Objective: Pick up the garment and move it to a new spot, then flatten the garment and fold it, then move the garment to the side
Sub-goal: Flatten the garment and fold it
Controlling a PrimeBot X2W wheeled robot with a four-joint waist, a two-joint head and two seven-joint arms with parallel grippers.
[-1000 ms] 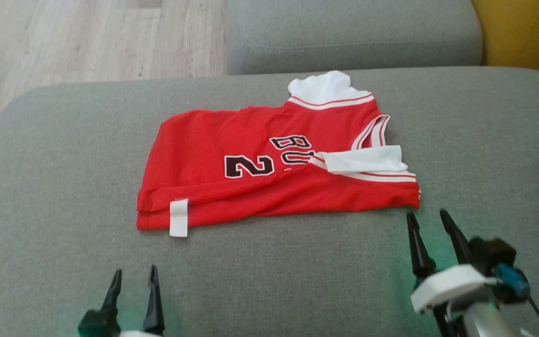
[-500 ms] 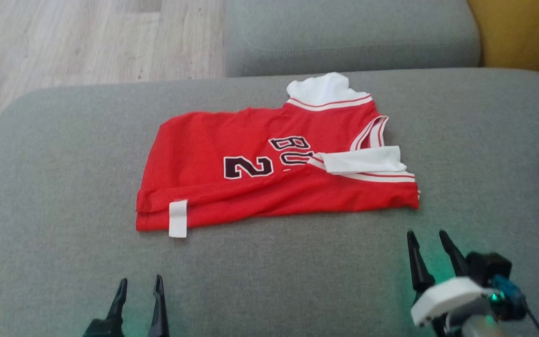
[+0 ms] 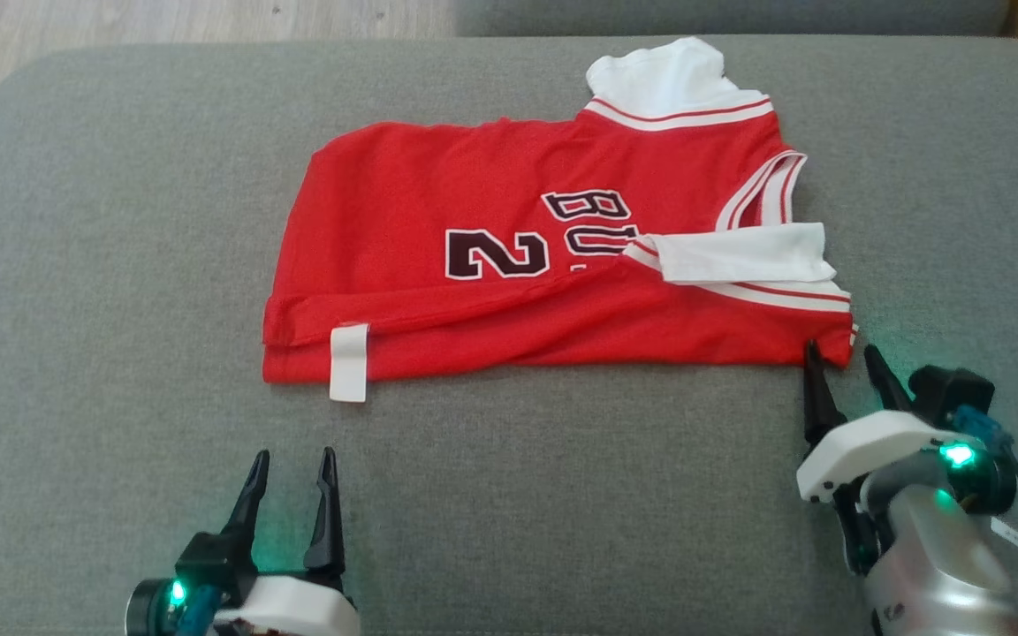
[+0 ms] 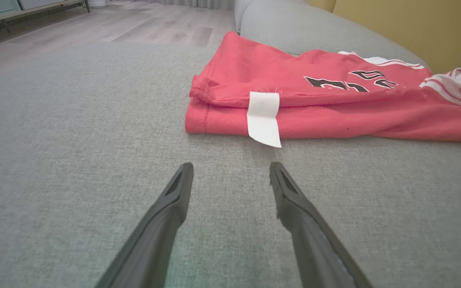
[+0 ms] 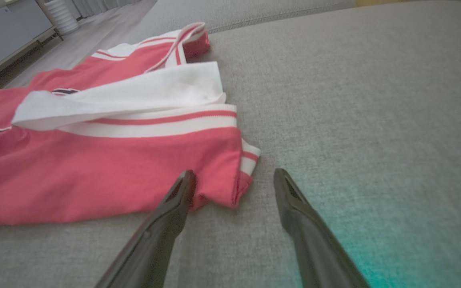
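The red jersey (image 3: 509, 221) with the 2 on it lies folded mid grey couch cushion (image 3: 120, 265), left gripper (image 3: 294, 453) spread and empty near its white tag (image 3: 348, 362), right gripper (image 3: 842, 349) also spread, tips right at the jersey's front right corner.

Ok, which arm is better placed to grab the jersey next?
Right. The right gripper is open with its fingertips at the near right corner of the jersey. The left gripper, also open, sits short of it, with bare cushion between.
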